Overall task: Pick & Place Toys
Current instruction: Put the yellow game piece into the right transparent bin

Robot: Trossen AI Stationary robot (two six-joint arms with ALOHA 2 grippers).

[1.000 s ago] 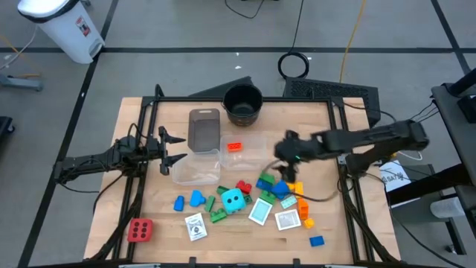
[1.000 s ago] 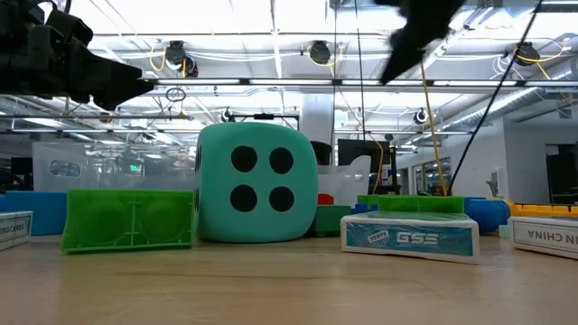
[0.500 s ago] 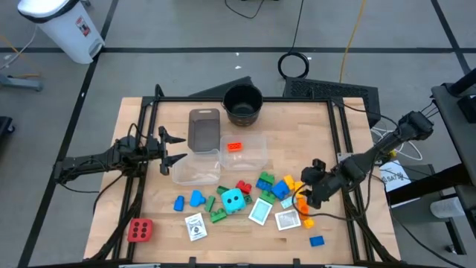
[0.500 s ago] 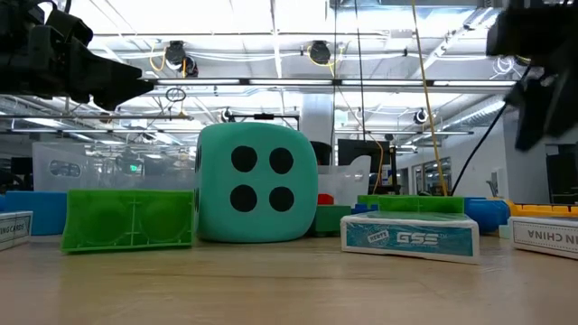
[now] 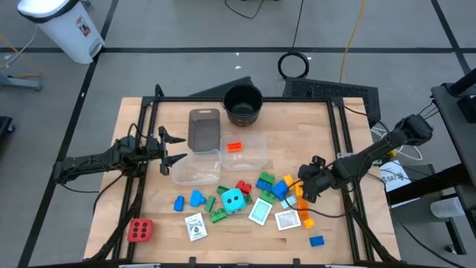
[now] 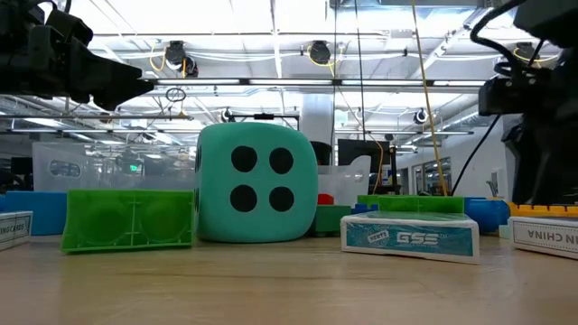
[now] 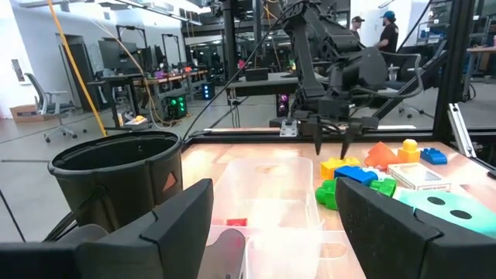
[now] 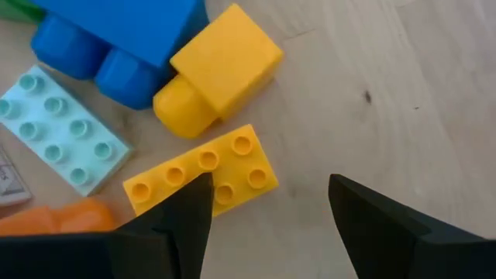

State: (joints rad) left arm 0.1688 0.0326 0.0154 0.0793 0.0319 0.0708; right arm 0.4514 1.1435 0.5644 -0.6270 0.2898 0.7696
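Observation:
My right gripper (image 5: 303,190) is open and hangs over the right part of the toy pile. Its fingers point down just above a flat yellow brick (image 8: 205,174), beside a yellow block (image 8: 217,74) and a blue block (image 8: 116,39), touching none of them. The left wrist view also shows it open (image 7: 329,143). The cyan dotted cube (image 5: 233,199) and several blocks and cards lie on the table. A red block (image 5: 234,147) lies in a clear tub (image 5: 256,156). The red dotted cube (image 5: 140,230) sits at the near left. My left gripper (image 5: 169,149) is open and empty beside the tubs.
A black round pot (image 5: 242,104) stands at the far edge, with a grey lid (image 5: 204,129) and a second clear tub (image 5: 196,170) near it. A lone blue block (image 5: 317,240) lies near the front right. Bare wood shows at the left.
My right gripper has swung from just right of the clear tub toward the table's near right and come down over the yellow and orange blocks, then edged a little back toward the pile. No toy has moved.

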